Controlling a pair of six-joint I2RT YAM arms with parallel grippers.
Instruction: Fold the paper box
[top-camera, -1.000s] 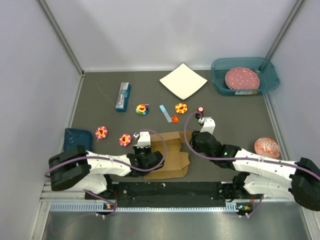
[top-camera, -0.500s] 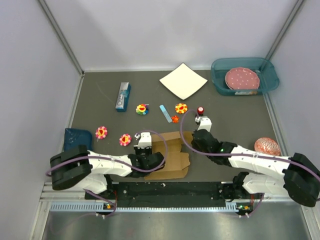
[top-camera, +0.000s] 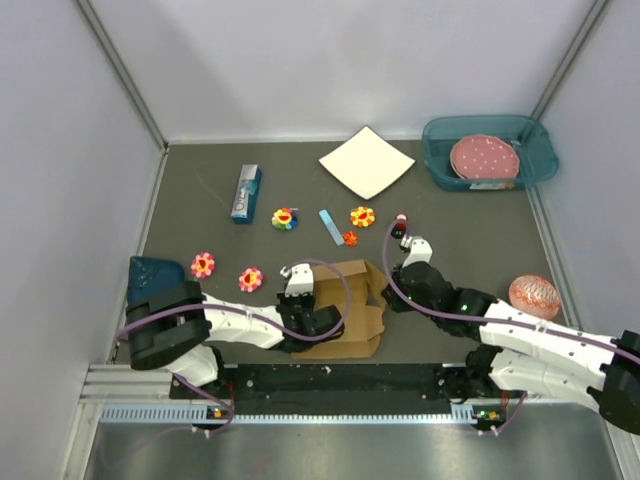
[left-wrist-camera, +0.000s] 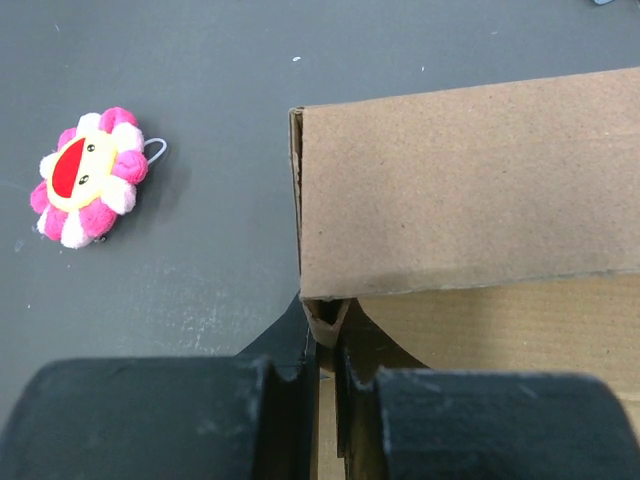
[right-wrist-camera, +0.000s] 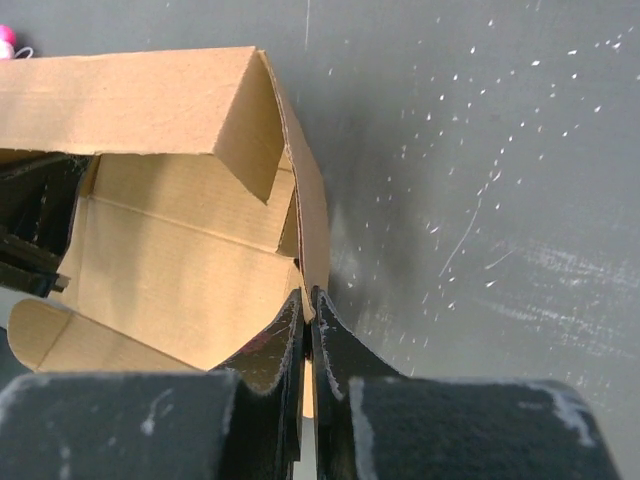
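The paper box (top-camera: 352, 318) is a brown cardboard sheet, partly folded, lying between the two arms at the near middle of the table. Its far panel (left-wrist-camera: 470, 190) stands raised, with a rounded flap near the front. My left gripper (top-camera: 306, 312) is shut on the box's thin left wall, and the cardboard edge shows between its fingertips (left-wrist-camera: 300, 345). On the other side, my right gripper (top-camera: 388, 296) pinches the upright right wall (right-wrist-camera: 312, 225), jaws almost touching. The right wrist view looks into the box's open inside (right-wrist-camera: 170, 270), with my left fingers dark at its far side.
A pink flower toy (left-wrist-camera: 88, 177) lies left of the box, with more flower toys (top-camera: 285, 218) behind it. Farther back are a blue carton (top-camera: 246, 192), a white square sheet (top-camera: 366, 161) and a teal bin (top-camera: 440, 160). A pink ball (top-camera: 534, 293) sits at the right.
My right gripper has closed on the box's right wall. The box has shifted a little to the right and its far panel stands higher. My left gripper moved right with it.
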